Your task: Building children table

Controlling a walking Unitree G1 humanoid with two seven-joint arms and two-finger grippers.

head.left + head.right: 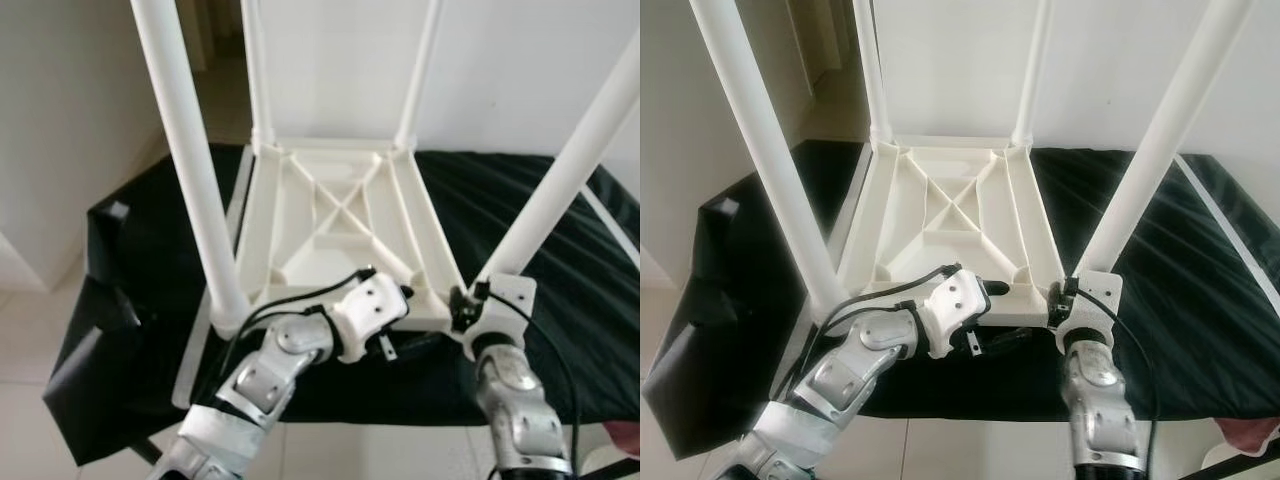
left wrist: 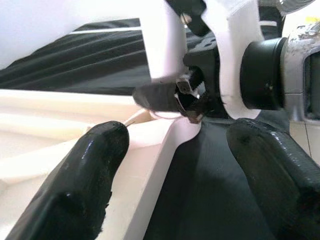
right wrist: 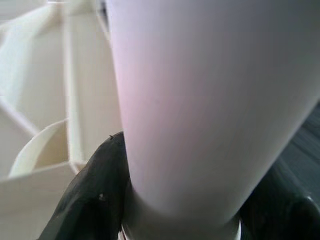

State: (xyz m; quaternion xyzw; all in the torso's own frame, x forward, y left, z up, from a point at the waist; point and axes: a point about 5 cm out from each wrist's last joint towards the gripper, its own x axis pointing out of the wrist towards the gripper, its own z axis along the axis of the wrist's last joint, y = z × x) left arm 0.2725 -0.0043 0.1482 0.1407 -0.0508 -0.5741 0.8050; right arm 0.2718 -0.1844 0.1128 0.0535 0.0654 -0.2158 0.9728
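Right gripper (image 1: 1072,300) clamped round near right leg (image 1: 560,175) at its socket; left gripper (image 2: 175,165) spread astride upturned tabletop (image 1: 340,215) rim on black cloth (image 1: 560,260). Probably light, stiff, slippery; best gripped low.

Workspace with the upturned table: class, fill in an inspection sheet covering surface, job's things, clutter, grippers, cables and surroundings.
Surface: black cloth, wrinkled, under the work.
Job's things: white tabletop lies underside up; four white legs stand in its corners, near right leg included.
Clutter: nothing seen.
Grippers: right gripper shut on the near right leg's base; left gripper open, at the tabletop's near edge beside it.
Cables: black cables run along both wrists.
Surroundings: white wall behind, pale tiled floor.
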